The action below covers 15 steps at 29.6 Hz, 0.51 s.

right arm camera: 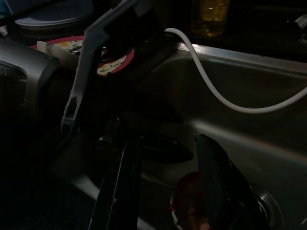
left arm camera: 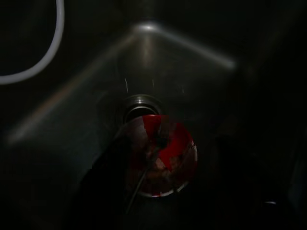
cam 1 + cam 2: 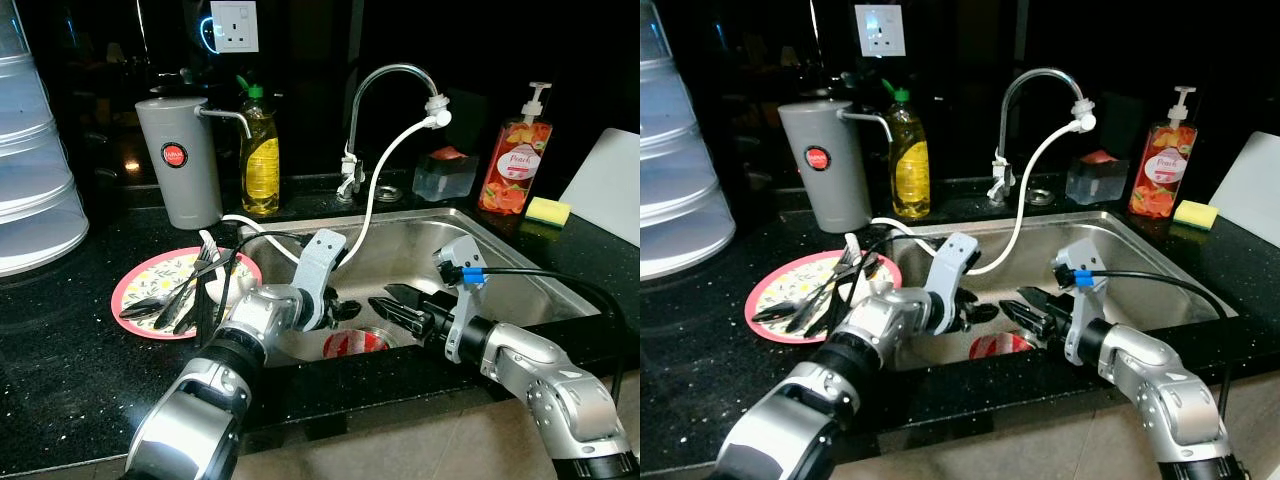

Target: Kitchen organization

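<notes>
Reaching over the near rim of the steel sink [image 3: 500, 255], both arms hang low above the basin. The left end effector [image 3: 343, 309] is just left of the drain, and I cannot tell if its fingers are apart or together, because they are dark against the dark metal. The right end effector [image 3: 398, 304] points left towards it; in the right wrist view its two black fingers stand narrowly apart with nothing between them.

Below and between the two lies a small red dish [image 3: 354, 343] on the sink floor, just beside the round drain [image 2: 140, 106]. It looks wet or soiled, and a thin utensil seems to lie in it, but this is too dark to be sure. I judge the dish is light and stiff, maybe ceramic or melamine, so it can be slippery and it may chip if it falls on the steel. The best hold is probably on the raised rim, one finger inside and one outside.

Farther left, on the black table [image 3: 60, 370], a pink plate [image 3: 132, 284] carries spoons and forks [image 3: 185, 290]. Behind it stand a grey canister [image 3: 178, 160] and a yellow soap bottle [image 3: 260, 155]. At the far side the tap [image 3: 385, 80] trails a white hose [image 3: 375, 195] into the sink, and at far right are an orange pump bottle [image 3: 516, 160] and a yellow sponge [image 3: 547, 211].
</notes>
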{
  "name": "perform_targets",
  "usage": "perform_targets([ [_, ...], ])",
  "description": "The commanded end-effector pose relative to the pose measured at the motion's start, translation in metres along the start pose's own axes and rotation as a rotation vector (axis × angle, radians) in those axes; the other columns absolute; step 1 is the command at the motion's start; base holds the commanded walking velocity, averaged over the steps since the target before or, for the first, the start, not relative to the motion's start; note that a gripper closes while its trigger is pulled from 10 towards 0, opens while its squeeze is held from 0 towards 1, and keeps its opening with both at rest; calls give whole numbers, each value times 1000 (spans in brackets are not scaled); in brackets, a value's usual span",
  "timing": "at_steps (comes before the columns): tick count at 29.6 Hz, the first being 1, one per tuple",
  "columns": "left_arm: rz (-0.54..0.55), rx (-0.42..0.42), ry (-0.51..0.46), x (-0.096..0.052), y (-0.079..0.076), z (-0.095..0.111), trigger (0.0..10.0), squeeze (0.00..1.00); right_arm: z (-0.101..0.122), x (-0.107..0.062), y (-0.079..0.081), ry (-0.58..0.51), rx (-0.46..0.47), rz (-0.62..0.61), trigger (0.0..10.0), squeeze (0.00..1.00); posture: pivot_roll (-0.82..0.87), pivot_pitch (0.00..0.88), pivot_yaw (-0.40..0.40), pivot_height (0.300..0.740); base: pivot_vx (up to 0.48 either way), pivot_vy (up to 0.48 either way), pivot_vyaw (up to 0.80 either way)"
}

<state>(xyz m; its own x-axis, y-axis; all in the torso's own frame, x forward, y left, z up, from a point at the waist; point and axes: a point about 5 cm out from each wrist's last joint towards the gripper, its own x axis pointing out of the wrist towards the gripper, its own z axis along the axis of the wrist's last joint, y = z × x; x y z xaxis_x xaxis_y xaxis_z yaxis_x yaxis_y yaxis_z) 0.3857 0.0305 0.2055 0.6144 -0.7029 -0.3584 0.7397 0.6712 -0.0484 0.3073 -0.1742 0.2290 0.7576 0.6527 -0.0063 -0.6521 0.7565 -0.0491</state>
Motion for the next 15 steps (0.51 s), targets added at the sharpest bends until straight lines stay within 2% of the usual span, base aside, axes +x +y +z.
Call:
perform_targets([
  [1, 14, -3, -18, -4, 3, 3, 10000, 1000, 1, 0, -1, 5, -4, -4, 10000, 0, -97, 42, -9, 740, 0, 0, 0],
  [2, 17, 5, -41, -6, 3, 8, 10000, 0, 2, -1, -2, 1, -7, -6, 10000, 0, -97, 41, -9, 740, 0, 0, 0],
  [3, 17, 5, -41, -6, 3, 8, 10000, 0, 2, -1, -2, 1, -7, -6, 10000, 0, -97, 41, -9, 740, 0, 0, 0],
  [5, 55, 58, -126, -15, 5, 29, 10000, 0, 7, -1, -3, -12, -18, -11, 10000, 0, -97, 39, -7, 740, 0, 0, 0],
  [6, 55, 58, -126, -15, 5, 29, 10000, 0, 7, -1, -3, -12, -18, -11, 10000, 0, -97, 39, -7, 740, 0, 0, 0],
  [9, 132, 211, -281, -39, 7, 60, 10000, 0, 12, 1, -2, -27, -36, -1, 10000, 0, -97, 37, -7, 740, 0, 0, 0],
  [11, 154, 272, -333, -52, 8, 70, 10000, 0, 14, 2, -2, -31, -44, 4, 10000, 0, -91, 35, -9, 740, 0, 0, 0],
  [13, 168, 272, -351, -59, 10, 73, 10000, 0, 15, 3, -2, -35, -47, 4, 10000, 0, -89, 33, -8, 740, 0, 0, 0],
  [15, 202, 254, -378, -73, 17, 78, 10000, 0, 18, 6, -2, -47, -49, 2, 10000, 0, -88, 32, -6, 740, 0, 0, 0],
])
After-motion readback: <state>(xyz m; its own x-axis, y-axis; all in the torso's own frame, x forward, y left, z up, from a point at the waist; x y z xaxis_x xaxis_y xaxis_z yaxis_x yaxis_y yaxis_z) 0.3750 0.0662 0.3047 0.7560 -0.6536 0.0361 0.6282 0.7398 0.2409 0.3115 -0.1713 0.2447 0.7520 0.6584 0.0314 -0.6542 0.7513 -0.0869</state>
